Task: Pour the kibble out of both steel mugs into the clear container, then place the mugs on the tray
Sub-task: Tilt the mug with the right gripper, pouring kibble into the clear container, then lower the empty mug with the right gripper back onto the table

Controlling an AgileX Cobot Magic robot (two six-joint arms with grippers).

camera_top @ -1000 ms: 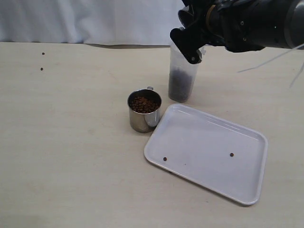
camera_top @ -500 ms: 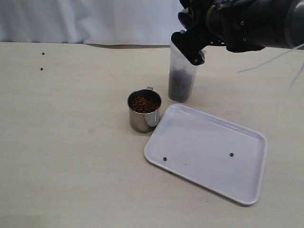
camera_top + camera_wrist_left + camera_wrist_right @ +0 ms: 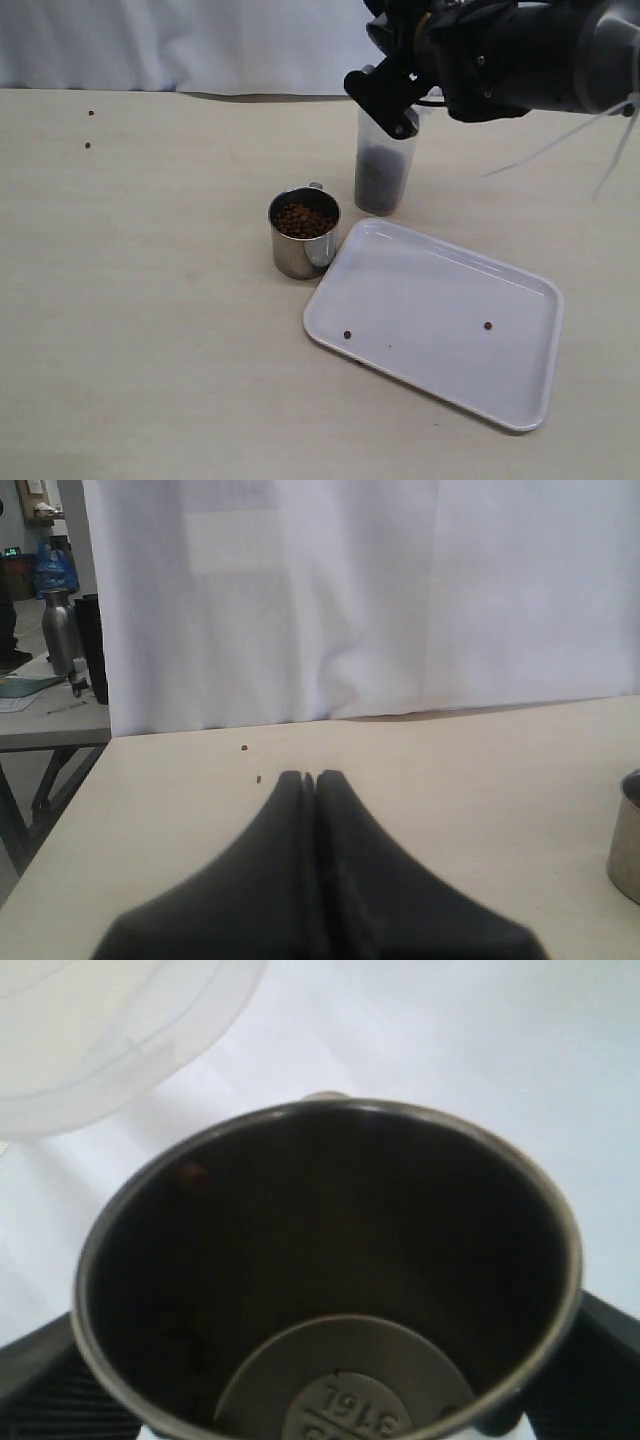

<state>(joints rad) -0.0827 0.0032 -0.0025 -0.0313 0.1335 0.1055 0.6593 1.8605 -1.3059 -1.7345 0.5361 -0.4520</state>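
**Exterior view.** The right gripper (image 3: 395,100) hangs over the mouth of the clear container (image 3: 383,165). The container stands just behind the tray (image 3: 430,290) and holds dark kibble (image 3: 378,185) in its lower part. The arm (image 3: 520,55) largely hides what the gripper carries. A full mug (image 3: 303,235) stands beside the tray's back-left corner, touching it or nearly so. The pale tabletop (image 3: 150,330) bears stray pellets (image 3: 487,325): two on the tray, two far to the left. A white curtain (image 3: 200,40) closes off the back.

**Left wrist view.** The left gripper (image 3: 310,785) is empty, its fingers pressed together above the table. Past the curtain's edge stands a side table (image 3: 30,715) with a bottle (image 3: 60,630).

**Right wrist view.** The fingers are clamped on the tipped mug (image 3: 330,1260), seemingly empty but for one pellet (image 3: 190,1172) on its wall. The container's rim lies just beyond the mug's lip. The pour looks almost complete. It is best to hold the lip over the mouth until that pellet drops. The mug should then be righted before it swings to the tray, keeping off the tall, easily toppled container.
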